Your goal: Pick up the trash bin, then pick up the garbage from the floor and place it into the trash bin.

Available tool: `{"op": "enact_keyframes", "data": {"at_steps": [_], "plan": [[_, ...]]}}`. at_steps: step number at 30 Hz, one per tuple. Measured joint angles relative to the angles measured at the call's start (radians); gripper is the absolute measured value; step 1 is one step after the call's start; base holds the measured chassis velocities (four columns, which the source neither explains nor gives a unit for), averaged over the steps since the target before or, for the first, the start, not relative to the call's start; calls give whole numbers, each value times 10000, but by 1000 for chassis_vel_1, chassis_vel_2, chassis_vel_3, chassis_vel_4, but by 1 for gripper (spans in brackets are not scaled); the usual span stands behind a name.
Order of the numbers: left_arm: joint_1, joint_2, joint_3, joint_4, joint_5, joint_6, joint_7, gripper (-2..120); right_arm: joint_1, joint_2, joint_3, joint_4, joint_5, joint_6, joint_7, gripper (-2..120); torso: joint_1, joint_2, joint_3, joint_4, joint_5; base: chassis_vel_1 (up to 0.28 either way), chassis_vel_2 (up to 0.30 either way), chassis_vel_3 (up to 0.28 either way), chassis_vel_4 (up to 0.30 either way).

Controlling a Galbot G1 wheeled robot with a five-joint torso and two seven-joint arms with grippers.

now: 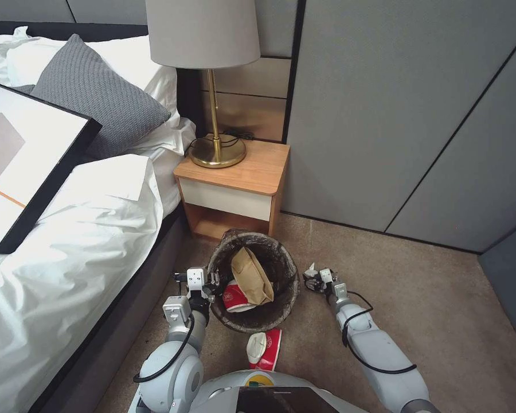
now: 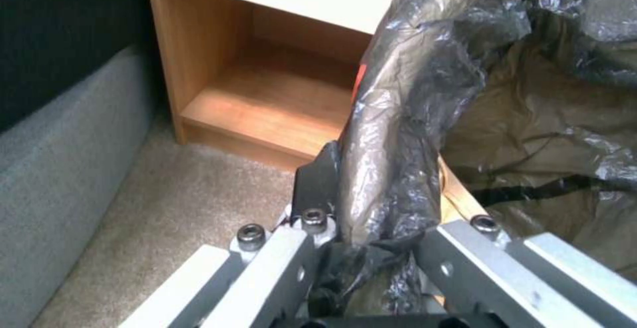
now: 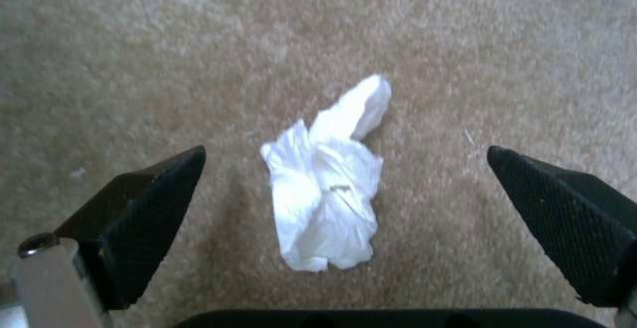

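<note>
**Tissue between the open claw**

Red printing is showing on the paper cup (image 1: 265, 349), unreadable. Beige carpet (image 1: 430, 298), nightstand (image 1: 235, 189) beside the bed (image 1: 69, 258). The left claw (image 2: 371, 248) is gripping the trash bin (image 1: 253, 281) by its lined rim. The right claw (image 3: 345, 193) is hanging wide, with the white tissue (image 3: 328, 193) lying between its tips.

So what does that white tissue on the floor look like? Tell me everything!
The white tissue is a small crumpled wad of thin, soft-looking paper with one twisted end sticking out. It lies on the tan carpet, right of the trash bin. The right gripper hangs open over it, fingers either side, not touching.
</note>
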Motion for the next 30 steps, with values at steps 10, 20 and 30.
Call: {"op": "enact_keyframes", "data": {"at_steps": [10,20,30], "plan": [[-10,-16,0,24,0,3,-7,3,353,20,-40,-566,-115,214,-109,70,0,0,0,0,0,0,0,0,0],[-14,-6,-29,51,-5,14,-13,3,534,108,-151,-751,-170,274,-208,36,0,0,0,0,0,0,0,0,0],[-44,-5,-23,84,-20,20,-15,3,508,122,-127,-795,-190,363,-198,0,0,0,0,0,1,0,0,0,0]]}}
